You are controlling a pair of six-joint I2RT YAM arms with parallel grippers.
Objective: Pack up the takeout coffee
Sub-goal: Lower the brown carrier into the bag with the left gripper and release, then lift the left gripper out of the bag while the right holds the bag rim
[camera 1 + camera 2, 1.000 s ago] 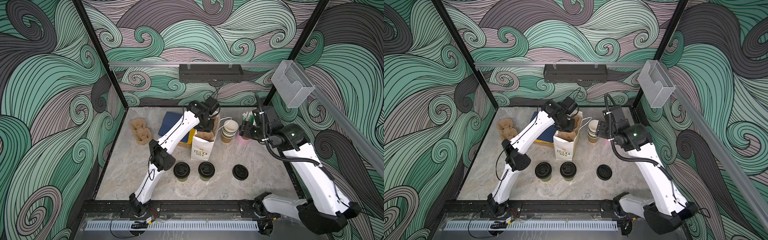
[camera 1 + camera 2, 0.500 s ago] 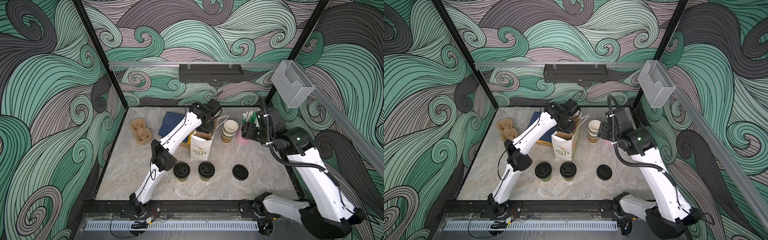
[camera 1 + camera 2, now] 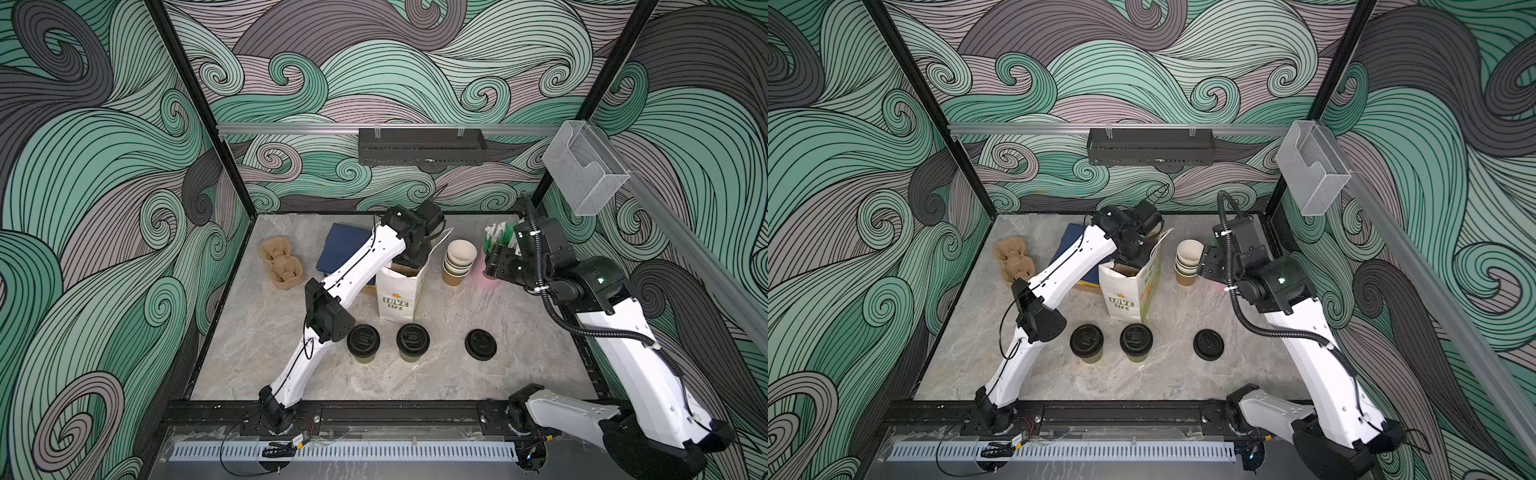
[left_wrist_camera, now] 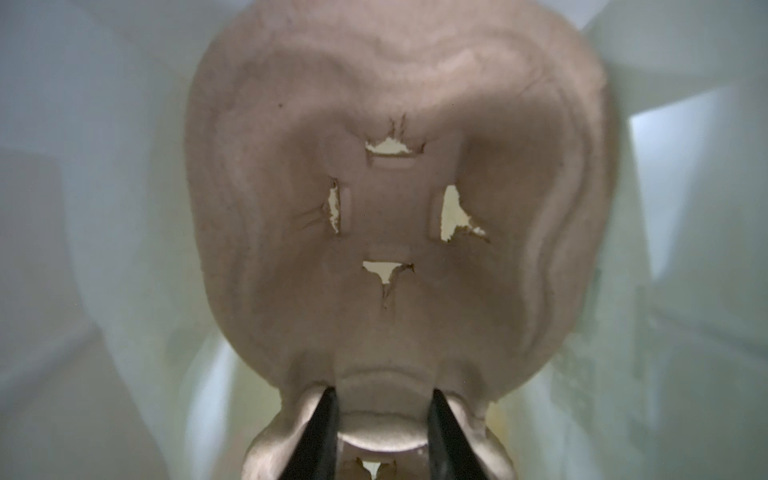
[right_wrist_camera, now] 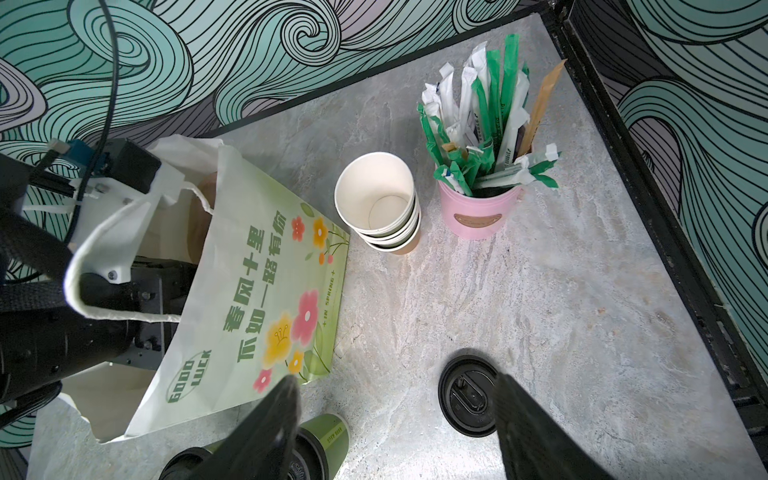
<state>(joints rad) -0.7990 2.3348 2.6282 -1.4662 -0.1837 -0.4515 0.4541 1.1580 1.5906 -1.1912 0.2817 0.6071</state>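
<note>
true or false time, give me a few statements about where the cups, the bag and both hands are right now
1. The two lidded cups stand on the table outside the bag. True.
2. The left hand is down in the bag, gripping a cup tray. True.
3. The right hand holds the loose lid. False: it is open and empty; the lid lies on the table.
4. The pink bucket is empty. False: it holds wrapped straws.

Paper bag (image 3: 398, 286): "LOVE LIFE" on narrow side. Its wide flowered side (image 5: 266, 291): "GOOD LUCK" oval, "+ IN SPRING +", Chinese "春风十里 不如一路有你". Small print on lidded cup (image 5: 330, 432) beside bag: unreadable.
</note>
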